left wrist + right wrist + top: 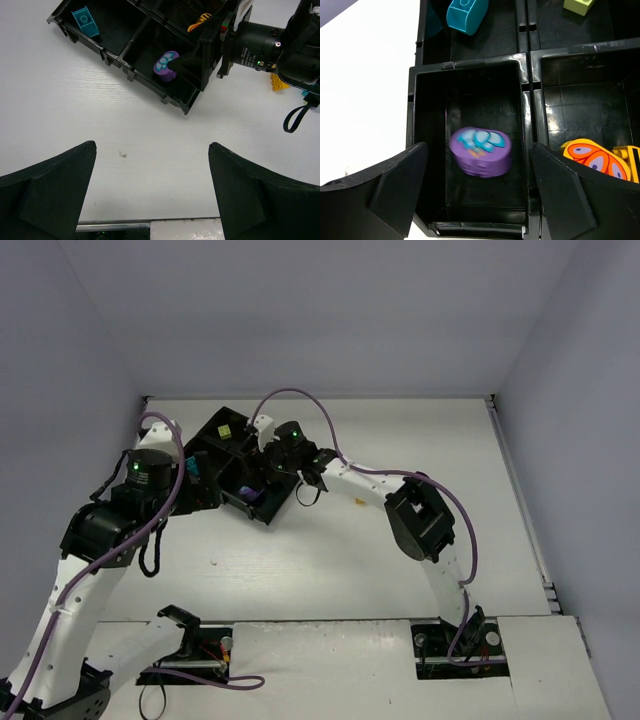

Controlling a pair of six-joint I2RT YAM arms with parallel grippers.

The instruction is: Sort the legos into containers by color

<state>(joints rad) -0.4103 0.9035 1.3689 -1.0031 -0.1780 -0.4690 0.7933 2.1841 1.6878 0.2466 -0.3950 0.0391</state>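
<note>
The black tray stands at the back left, and its four compartments show in the right wrist view. My right gripper is open, above the front compartment. A purple brick with a teal print lies blurred in that compartment, free of the fingers. It also shows in the left wrist view. A teal brick, a lime green brick and an orange brick each lie in a separate compartment. My left gripper is open and empty over bare table, in front of the tray.
A small yellow brick lies on the table to the right of the tray, under the right arm; it also shows in the top view. The right arm's cable arches over the tray. Grey walls enclose the table.
</note>
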